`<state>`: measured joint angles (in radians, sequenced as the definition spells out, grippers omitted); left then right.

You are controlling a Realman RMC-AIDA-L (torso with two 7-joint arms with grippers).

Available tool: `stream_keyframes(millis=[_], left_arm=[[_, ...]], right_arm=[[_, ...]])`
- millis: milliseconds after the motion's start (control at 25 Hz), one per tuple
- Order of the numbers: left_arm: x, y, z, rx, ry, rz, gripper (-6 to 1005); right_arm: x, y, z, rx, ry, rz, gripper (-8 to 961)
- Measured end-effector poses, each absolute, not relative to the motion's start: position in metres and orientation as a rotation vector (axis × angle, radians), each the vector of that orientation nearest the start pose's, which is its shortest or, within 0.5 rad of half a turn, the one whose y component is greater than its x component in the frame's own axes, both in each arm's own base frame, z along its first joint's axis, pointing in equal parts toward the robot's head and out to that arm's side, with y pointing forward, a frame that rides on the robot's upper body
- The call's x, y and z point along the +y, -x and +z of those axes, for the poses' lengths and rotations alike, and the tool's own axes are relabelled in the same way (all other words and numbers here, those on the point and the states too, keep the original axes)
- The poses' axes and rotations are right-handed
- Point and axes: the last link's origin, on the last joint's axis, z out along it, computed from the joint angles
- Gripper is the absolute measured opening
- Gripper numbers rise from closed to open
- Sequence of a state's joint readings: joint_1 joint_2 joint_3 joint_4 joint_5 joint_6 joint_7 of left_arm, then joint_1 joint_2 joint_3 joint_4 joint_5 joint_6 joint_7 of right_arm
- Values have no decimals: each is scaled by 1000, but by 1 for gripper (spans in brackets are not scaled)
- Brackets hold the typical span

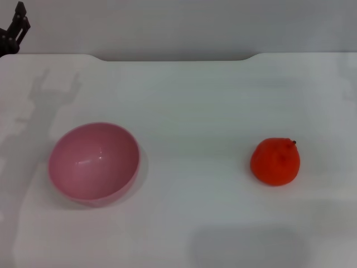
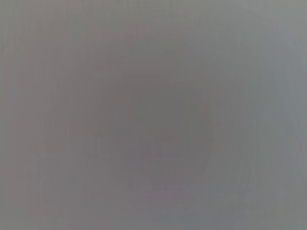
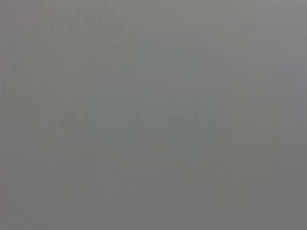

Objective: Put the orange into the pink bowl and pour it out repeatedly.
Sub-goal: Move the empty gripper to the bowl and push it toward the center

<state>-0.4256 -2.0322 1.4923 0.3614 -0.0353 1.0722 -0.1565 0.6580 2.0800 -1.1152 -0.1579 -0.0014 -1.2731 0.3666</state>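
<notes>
Pink glossy plastic bowl (image 1: 93, 162) sits empty by the desk's (image 1: 189, 100) left edge; red-orange lumpy orange (image 1: 275, 162), firm, light, grips best across its middle; my left gripper (image 1: 17, 28) hangs at the far-left corner, fingers' state unclear; right gripper unseen.

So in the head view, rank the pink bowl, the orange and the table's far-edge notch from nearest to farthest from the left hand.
1. The pink bowl, on the table's left, below the left hand in the far-left corner.
2. The far-edge notch, mid-table.
3. The orange, on the right.
</notes>
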Motion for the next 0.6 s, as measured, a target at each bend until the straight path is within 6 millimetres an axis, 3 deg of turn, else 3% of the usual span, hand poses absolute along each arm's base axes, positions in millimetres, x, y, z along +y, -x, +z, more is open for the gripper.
stream_keyframes(millis=[600], left_arm=[[373,308,52,-317,1524,-709,798]], right_arm=[[406,-267,71,439,1258,1090,592]])
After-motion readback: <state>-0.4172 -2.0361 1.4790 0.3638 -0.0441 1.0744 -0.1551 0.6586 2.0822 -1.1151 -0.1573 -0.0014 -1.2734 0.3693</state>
